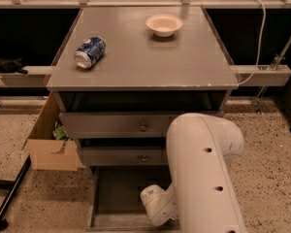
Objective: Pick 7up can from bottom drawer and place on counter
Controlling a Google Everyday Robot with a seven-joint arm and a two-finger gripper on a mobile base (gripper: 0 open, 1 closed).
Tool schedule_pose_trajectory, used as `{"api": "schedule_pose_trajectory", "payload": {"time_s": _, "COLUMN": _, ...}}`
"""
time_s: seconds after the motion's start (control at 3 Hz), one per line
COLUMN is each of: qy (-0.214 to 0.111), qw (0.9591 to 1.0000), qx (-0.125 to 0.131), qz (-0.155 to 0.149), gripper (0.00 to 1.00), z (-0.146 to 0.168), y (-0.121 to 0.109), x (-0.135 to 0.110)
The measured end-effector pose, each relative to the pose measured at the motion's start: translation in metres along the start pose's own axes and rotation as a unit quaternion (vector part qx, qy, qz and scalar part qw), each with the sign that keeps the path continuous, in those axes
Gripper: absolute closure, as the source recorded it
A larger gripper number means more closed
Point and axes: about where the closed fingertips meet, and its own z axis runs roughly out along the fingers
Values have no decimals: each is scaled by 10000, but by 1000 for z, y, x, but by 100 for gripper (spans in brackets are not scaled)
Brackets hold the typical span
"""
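The bottom drawer [115,194] stands pulled out at floor level, and the bare grey floor of its tray shows on the left. My white arm [203,169] reaches down over its right half, with the wrist joint [157,205] low inside it. My gripper is hidden beneath that wrist, near the lower edge of the camera view. The 7up can shows partly inside the cardboard box at left. The counter [145,62] is the flat grey top of the cabinet, above and behind the arm.
A blue-and-white can [89,52] lies on its side at the counter's left, and a cream bowl [164,24] sits at its back. Two shut drawers with round knobs [143,126] are above the open one. A cardboard box [51,149] stands on the floor at left.
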Motion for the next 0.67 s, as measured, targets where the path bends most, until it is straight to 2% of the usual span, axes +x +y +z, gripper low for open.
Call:
{"api": "schedule_pose_trajectory", "payload": {"time_s": 0.33, "qy": -1, "qw": 10000, "qx": -1, "qz": 5, "gripper": 100, "z": 1, "y": -1, "x": 0}}
{"api": "schedule_pose_trajectory", "payload": {"time_s": 0.67, "qy": -205, "qw": 9979, "qx": 110, "qz": -601, "gripper": 100, "z": 7, "y": -8, "x": -1}}
